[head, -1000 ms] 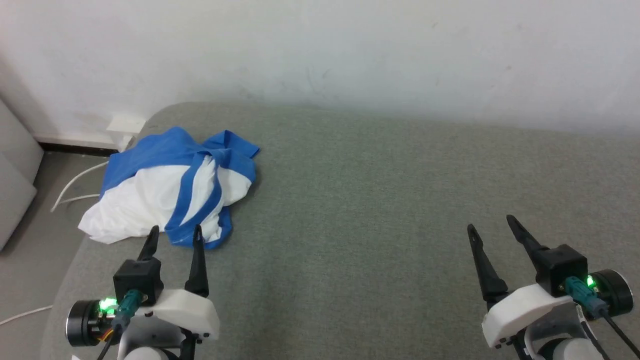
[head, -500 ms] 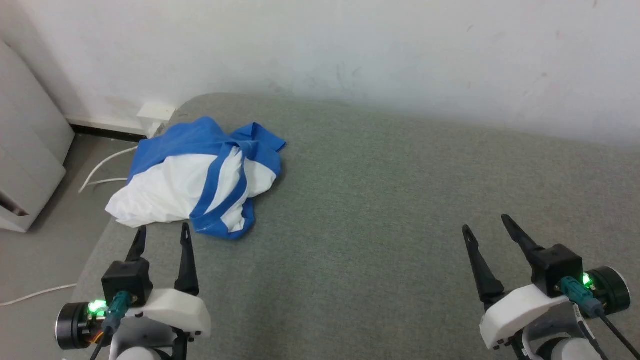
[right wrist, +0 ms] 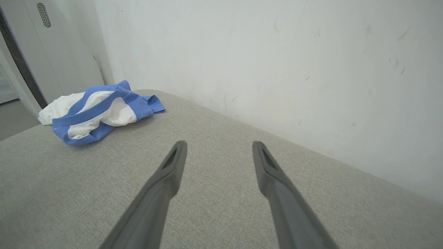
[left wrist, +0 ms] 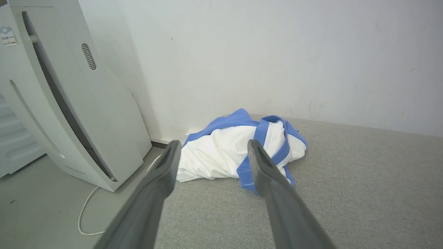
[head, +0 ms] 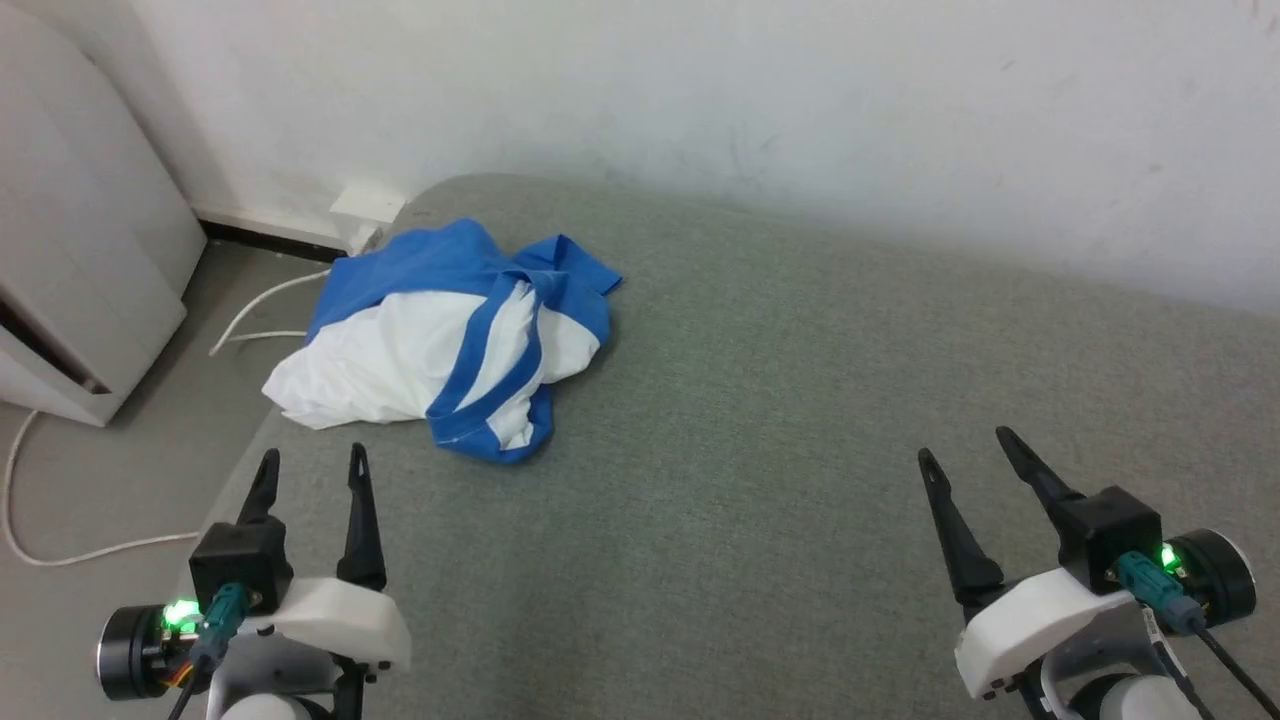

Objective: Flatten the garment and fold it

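Observation:
The garment (head: 440,345) lies crumpled in a heap at the far left corner of the grey padded surface (head: 760,400), white body bunched under blue sleeves and trim; part of it hangs over the left edge. My left gripper (head: 312,456) hovers open just short of the heap, nothing between its fingers. In the left wrist view the garment (left wrist: 228,152) sits straight ahead beyond the left gripper (left wrist: 213,143). My right gripper (head: 965,442) stands open over bare surface at the lower right, far from the garment (right wrist: 97,112), as the right wrist view's right gripper (right wrist: 219,143) confirms.
A white wall (head: 700,100) runs along the back of the surface. A tall white appliance (left wrist: 65,103) stands on the floor at the left. White cables (head: 60,540) trail over the grey floor, near a wall socket (head: 365,205).
The head camera has turned left, so the whole scene slid right and more of the appliance came into view. Both grippers stay open; the garment has not changed shape.

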Controlling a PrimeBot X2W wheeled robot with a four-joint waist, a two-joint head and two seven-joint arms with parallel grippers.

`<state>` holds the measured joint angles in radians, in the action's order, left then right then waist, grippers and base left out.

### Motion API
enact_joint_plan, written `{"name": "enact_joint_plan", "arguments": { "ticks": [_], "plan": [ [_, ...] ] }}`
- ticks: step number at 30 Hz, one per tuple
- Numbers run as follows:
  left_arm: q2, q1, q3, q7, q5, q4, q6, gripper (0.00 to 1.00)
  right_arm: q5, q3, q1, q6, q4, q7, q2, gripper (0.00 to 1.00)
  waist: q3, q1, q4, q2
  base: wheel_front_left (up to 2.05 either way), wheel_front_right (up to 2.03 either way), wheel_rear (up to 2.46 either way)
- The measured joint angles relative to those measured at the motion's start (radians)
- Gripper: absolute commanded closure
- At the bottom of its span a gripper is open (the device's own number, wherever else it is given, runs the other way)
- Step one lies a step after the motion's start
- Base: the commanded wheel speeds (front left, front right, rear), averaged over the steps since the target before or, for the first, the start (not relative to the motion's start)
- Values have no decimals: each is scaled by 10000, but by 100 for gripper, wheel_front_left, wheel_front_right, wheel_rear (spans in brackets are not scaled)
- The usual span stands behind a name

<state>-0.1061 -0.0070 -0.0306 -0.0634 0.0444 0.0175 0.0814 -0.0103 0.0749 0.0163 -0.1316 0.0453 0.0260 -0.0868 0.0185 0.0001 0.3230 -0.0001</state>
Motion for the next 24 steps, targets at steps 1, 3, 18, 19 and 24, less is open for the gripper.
{"name": "enact_joint_plan", "arguments": {
  "ticks": [1,3,18,19,24],
  "plan": [
    [-12,1,0,0,2,0,0,0,-6,10,1,0,10,2,-10,0,1,0,47,0,0,0,0],
    [-46,2,-2,-2,10,0,6,0,-10,36,1,0,27,15,-21,0,4,0,137,0,0,0,0],
    [-245,4,-17,-90,207,10,176,0,-157,157,1,0,182,102,-56,0,94,0,762,0,0,0,0],
    [-255,4,-21,-90,228,10,178,0,-167,165,1,0,188,102,-58,0,105,0,796,1,0,0,0],
    [-328,4,-27,-134,288,12,238,0,-176,188,1,0,199,102,-71,0,136,0,967,1,0,0,0]
  ]
}}
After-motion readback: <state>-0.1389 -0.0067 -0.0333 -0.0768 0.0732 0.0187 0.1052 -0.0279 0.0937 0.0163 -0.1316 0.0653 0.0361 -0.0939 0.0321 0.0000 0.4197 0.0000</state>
